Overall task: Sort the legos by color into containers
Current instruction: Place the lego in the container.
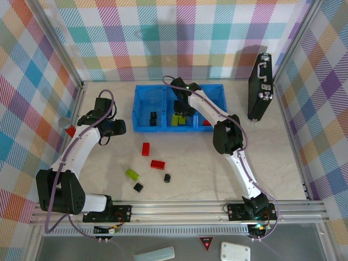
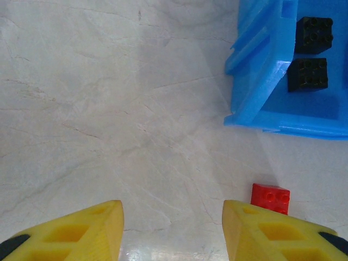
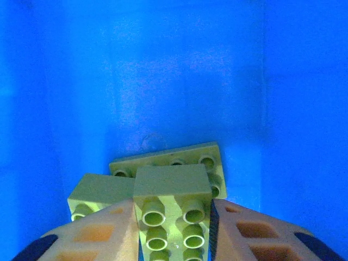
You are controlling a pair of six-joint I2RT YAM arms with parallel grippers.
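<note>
**Lime brick over the middle compartment, release due**

Top external view: the right end effector (image 1: 180, 110) reaches down into the middle compartment (image 1: 175, 93) of the blue tray (image 1: 142, 129), above a small lime pile (image 1: 177, 120). Black bricks (image 1: 153, 118) lie in the left compartment and a red piece (image 1: 207, 123) in the right one. Loose on the table (image 1: 228, 179) are a red brick (image 1: 145, 149), a second red brick (image 1: 158, 164), a lime brick (image 1: 131, 174) and two black cubes (image 1: 167, 178). The left end effector (image 1: 116, 127) hovers just left of the tray.

Left wrist view: the left end effector (image 2: 171, 217) has its yellow fingers apart with nothing between them. A red brick (image 2: 270, 198) sits just beside one finger, outside the gap. The tray corner (image 2: 255, 87) lies ahead, with two black bricks (image 2: 308, 73) inside.

Right wrist view: the right end effector (image 3: 173, 217) is clamped on a held lime brick (image 3: 173, 190), just above two other lime bricks (image 3: 174, 159) on the blue floor.

The step in hand appears to be depositing this lime brick. The next move calls for opening the jaws, then lifting straight up clear of the compartment walls. The left arm would need to shift sideways to centre the red brick.
</note>
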